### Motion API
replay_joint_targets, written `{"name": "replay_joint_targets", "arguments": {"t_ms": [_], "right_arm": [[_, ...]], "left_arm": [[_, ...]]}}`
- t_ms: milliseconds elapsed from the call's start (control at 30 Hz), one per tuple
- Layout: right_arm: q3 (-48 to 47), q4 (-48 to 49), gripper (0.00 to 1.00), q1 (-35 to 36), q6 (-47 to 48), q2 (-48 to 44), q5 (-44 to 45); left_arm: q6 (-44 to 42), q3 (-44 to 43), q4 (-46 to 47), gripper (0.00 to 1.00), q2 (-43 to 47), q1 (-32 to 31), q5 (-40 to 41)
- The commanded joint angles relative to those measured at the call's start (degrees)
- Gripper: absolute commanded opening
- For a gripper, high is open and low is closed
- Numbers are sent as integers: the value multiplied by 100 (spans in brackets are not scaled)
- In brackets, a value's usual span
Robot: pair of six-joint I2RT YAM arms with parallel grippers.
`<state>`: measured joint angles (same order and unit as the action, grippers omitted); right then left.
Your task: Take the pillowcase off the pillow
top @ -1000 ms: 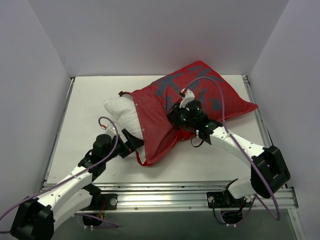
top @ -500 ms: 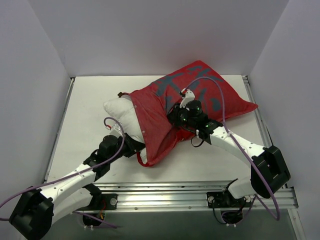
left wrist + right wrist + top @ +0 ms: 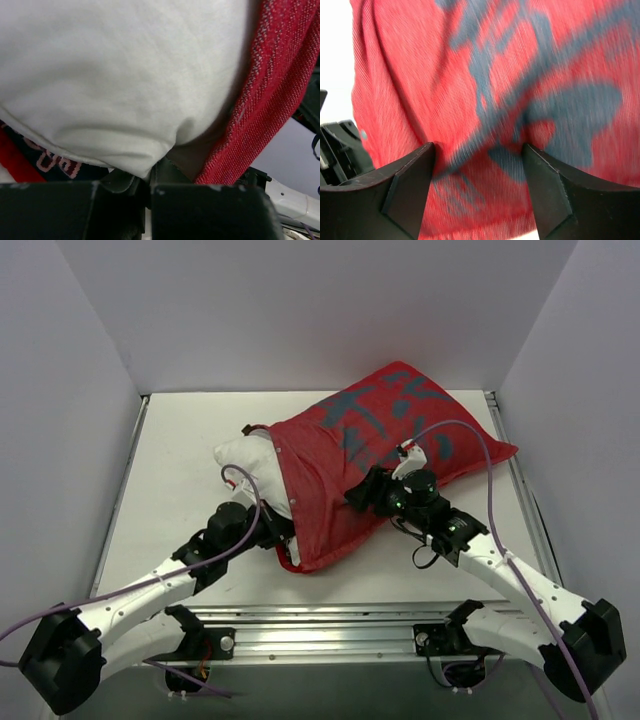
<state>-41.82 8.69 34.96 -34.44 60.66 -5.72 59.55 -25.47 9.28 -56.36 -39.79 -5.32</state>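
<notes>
The red pillowcase (image 3: 380, 440) with grey-blue markings lies diagonally on the table, its open mouth facing left. The white pillow (image 3: 245, 465) pokes out of that mouth. My left gripper (image 3: 275, 532) sits at the pillow's near corner by the pillowcase's hem. In the left wrist view it (image 3: 150, 177) is shut, with a fold of pillow (image 3: 115, 75) pinched between the jaws, red pillowcase (image 3: 270, 100) on the right and navy lining (image 3: 55, 162) below. My right gripper (image 3: 365, 495) is above the pillowcase's near side. Its jaws (image 3: 479, 147) stand open over the red cloth (image 3: 485, 75), pinching nothing.
White walls close in the table (image 3: 170, 460) on the left, back and right. A metal rail (image 3: 340, 625) runs along the near edge by the arm bases. Purple cables loop over both arms.
My left gripper pushed forward to the pillow's corner and closed on it. My right gripper let go of the pillowcase, opened and drew back to the right.
</notes>
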Motion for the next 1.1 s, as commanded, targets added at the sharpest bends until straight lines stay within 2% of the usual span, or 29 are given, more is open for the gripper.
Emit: {"name": "replay_joint_targets", "arguments": {"t_ms": [0,267,567,800,933,1067], "right_arm": [[393,-587,66,37,-555,-562,36],[798,-833,65,55,-977,-1136,-413],[895,-1141,63,46,-1320,-1478,-202],[869,-1501,63,37,-1504,-1742,88],[1097,-1221,63,46,-1636,-1681,9],[1579,-441,60,46,-1873,-1646,44]], "left_arm": [[-145,-739,716,2,-42,-90,303],[-514,-1468,707,2,-647,-257,831],[-585,-2084,891,2,-1438,-292,954],[-646,-2260,909,2,-1589,-354,1094],[-646,-2286,944,2,-1598,-363,1112],[-673,-2287,927,2,-1580,-407,1095]]}}
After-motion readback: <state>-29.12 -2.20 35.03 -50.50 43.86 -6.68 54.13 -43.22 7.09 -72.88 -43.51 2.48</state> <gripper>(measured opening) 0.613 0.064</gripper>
